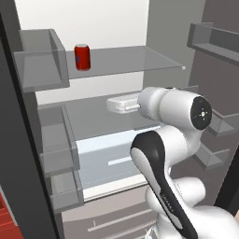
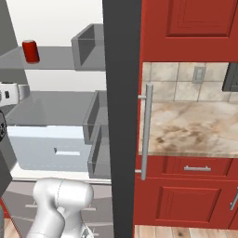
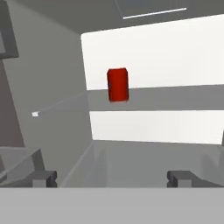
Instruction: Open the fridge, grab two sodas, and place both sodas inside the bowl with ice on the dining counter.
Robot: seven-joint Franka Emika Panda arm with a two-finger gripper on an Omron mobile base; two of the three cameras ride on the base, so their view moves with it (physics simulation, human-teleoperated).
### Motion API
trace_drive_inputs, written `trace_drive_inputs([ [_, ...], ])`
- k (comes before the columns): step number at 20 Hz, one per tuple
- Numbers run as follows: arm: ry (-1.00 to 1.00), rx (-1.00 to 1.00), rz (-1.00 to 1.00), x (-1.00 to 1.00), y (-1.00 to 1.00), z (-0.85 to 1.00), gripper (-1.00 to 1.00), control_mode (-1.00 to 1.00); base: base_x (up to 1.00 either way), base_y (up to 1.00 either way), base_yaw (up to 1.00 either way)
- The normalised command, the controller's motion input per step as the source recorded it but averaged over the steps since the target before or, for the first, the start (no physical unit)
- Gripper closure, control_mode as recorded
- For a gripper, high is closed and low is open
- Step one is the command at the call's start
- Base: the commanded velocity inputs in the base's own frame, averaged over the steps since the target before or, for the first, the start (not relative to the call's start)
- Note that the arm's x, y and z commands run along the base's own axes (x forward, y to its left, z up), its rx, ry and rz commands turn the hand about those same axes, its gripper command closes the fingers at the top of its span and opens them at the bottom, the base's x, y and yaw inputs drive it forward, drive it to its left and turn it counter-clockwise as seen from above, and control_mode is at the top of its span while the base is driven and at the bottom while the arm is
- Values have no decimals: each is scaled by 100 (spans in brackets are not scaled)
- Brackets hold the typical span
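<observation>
Fingertips [image 3: 46, 178] sit at the bottom of the hand view, one at 7 o'clock, one at 5 o'clock, wide apart with nothing between them: gripper [image 3: 113, 178] released, jaws spread, holding nothing.

Soda [image 3: 117, 84]: one red can, upright on the upper grey shelf [image 3: 175, 98], at 12 o'clock from the gripper, well apart from it and higher. White back wall behind it. Silvery top visible in the left base view, where the soda [image 1: 82, 56] stands at 11 o'clock on the shelf [image 1: 130, 59], near its left end, alone. In the right base view the soda [image 2: 31, 50] is at 10 o'clock, same shelf.

Fridge [image 1: 116, 28] is open, white interior, grey shelves. Door bins [image 1: 41, 60] stacked on the left door at 9 o'clock in the left base view; more bins [image 1: 212, 39] on the right door at 2 o'clock. Pale crisper drawer [image 1: 105, 161] under the lower shelf, bottom drawers at 6 o'clock.

Arm [image 1: 172, 140] rises from 5 o'clock in the left base view; its white hand [image 1: 122, 103] reaches in over the lower shelf, below the soda's shelf, fingers not readable there.

Right base view: dark door edge [image 2: 122, 116] runs top to bottom at centre, bar handle [image 2: 147, 130] just right of it. Beyond, at 3 o'clock, marbled wall countertop [image 2: 195, 128] over red cabinets [image 2: 186, 200], tiled backsplash above.
</observation>
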Motion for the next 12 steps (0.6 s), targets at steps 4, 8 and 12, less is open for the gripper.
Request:
trace_drive_inputs([
  [4, -2, -6, -2, 0, 4, -3, -100, -100, 0, 0, 0],
  [8, -14, 0, -5, 0, -6, 58, -100, -100, 0, 0, 0],
  [12, -15, 0, -3, 0, -6, 66, -100, -100, 0, 0, 0],
])
